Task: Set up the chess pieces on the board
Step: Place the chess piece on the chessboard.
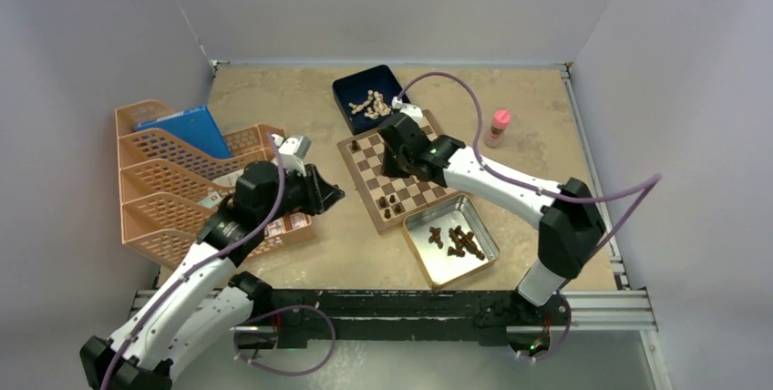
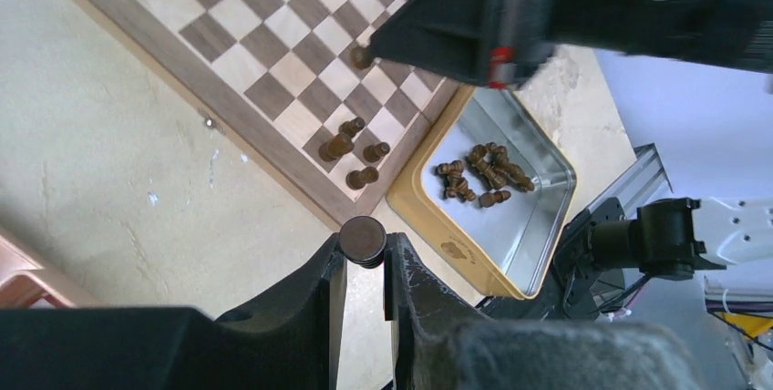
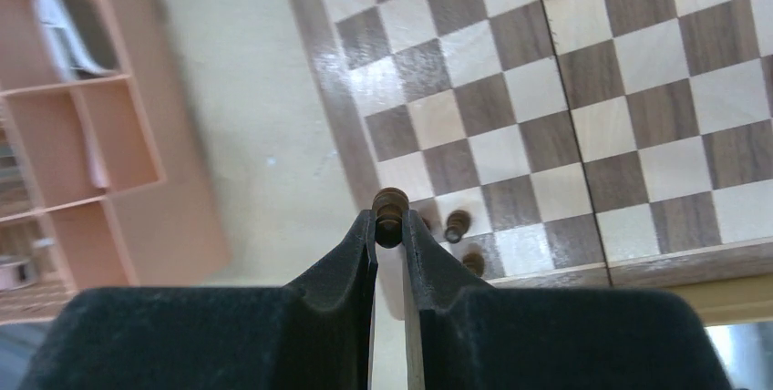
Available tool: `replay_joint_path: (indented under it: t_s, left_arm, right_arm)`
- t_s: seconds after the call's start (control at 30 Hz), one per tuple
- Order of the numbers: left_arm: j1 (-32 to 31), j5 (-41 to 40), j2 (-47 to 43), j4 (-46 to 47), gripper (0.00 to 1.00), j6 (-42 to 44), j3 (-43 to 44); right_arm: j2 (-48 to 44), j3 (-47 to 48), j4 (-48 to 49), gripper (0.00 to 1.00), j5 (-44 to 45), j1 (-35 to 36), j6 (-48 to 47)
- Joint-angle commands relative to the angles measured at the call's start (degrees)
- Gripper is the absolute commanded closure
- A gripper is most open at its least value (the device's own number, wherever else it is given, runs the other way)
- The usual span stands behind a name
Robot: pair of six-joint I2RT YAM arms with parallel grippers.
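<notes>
We see left jaws clamped on dark chess piece [image 2: 362, 240] beside board [image 2: 264, 44]; right jaws clamp second piece [image 3: 390, 215] over board.

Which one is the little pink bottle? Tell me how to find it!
Find the chessboard in the middle of the table. Look to the right of its far corner: the pink bottle stands upright by itself on the bare tabletop. It is the only bottle there, and the only bright pink thing.

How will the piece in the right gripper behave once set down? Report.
Probably light: the right gripper pinches the dark chess piece by its tips alone. Likely tippy, apt to roll: pieces in the silver tin lie toppled.
</notes>
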Motion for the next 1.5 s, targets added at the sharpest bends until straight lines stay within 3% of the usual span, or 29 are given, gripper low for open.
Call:
replay_joint_path:
  t_s: [0.0, 0.33, 0.63, 1.47]
  left_arm:
    - [0.3, -1.0, -5.8, -4.3, 0.95, 4.4, 4.8]
    - [0.3, -4.8, -13.1, -7.9, 0.93, 5.7, 5.2]
    - [0.3, -5.0, -14.1, -7.8, 0.92, 5.5, 5.1]
    - [0.3, -5.1, -13.9, -7.5, 0.91, 4.7, 4.6]
  right_arm:
    - [3.3, 4.5, -4.8, 0.87, 4.3, -0.6, -3.5]
    - [11.7, 7.6, -6.7, 0.87, 3.4, -1.8, -5.0]
    - [15.8, 9.3, -7.6, 0.85, 1.4, -2.2, -5.2]
    - [16.0, 7.2, -6.8, 0.82, -1.4, -1.8, -5.9]
